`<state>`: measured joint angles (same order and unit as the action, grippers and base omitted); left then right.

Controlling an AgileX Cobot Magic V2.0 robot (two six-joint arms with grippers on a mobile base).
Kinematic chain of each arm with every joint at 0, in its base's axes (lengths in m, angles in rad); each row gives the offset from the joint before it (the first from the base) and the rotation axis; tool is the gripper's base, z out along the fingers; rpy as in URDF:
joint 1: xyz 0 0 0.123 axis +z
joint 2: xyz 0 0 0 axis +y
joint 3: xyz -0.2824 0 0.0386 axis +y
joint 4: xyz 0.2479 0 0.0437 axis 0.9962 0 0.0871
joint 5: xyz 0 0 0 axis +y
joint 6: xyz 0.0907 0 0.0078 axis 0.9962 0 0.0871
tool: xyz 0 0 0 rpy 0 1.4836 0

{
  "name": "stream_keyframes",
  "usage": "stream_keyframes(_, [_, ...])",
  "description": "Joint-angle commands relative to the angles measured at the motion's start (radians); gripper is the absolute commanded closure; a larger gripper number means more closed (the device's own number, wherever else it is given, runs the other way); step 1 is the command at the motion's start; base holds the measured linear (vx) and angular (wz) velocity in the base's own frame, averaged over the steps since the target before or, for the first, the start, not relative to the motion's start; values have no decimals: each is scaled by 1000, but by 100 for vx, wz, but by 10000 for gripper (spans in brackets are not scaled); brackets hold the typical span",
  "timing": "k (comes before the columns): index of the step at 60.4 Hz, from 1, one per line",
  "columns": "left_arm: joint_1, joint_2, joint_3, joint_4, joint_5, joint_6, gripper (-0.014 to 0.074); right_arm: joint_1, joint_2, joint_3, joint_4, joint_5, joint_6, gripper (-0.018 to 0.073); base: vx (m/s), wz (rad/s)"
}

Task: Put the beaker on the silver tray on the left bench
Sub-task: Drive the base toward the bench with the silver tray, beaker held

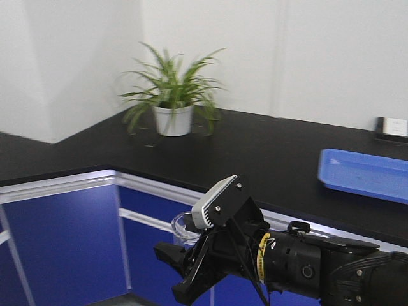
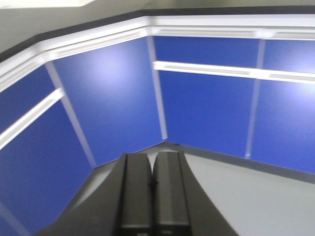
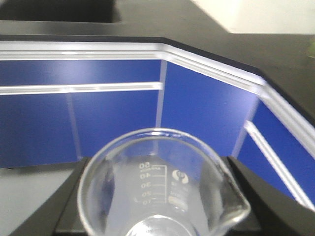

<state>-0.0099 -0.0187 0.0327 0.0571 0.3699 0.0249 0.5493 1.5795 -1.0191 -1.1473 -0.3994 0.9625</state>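
While looking down the left gripper [image 2: 152,160], finds its two dark fingers [image 2: 135,196] pressed flat together, with nothing in between. Beyond that hand, only blue cupboard doors [image 2: 206,108] with white strips, meeting in a corner, and grey floor [image 2: 266,196] under them.

Next, over at the right gripper [image 3: 160,167]: pinching the beaker [image 1: 185,228], with black fingers [image 3: 266,206] on each side of the glass. Held upright, open top up, small numbers on the far wall, a little spout on the rim. Hangs in the air in front of the cupboard doors, lower than the top of the black bench [image 1: 255,153], touching only the fingers.

Up and away past this hand, to its left, on the bench: a green plant [image 1: 172,95] in a white pot. Up and well off to the right of the hand, also on the bench: a blue tray [image 1: 363,172].
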Motion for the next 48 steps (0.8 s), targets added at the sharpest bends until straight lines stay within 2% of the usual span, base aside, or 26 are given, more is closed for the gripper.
stream_keyframes(1, [-5, -8, 20, -3, -75, -1, 595, -1, -45, -29, 29, -37, -4, 571, -11, 60])
stream_keyframes(48, [-5, -8, 20, -3, -75, -1, 595, -1, -45, -29, 29, -37, -4, 571, -3, 80])
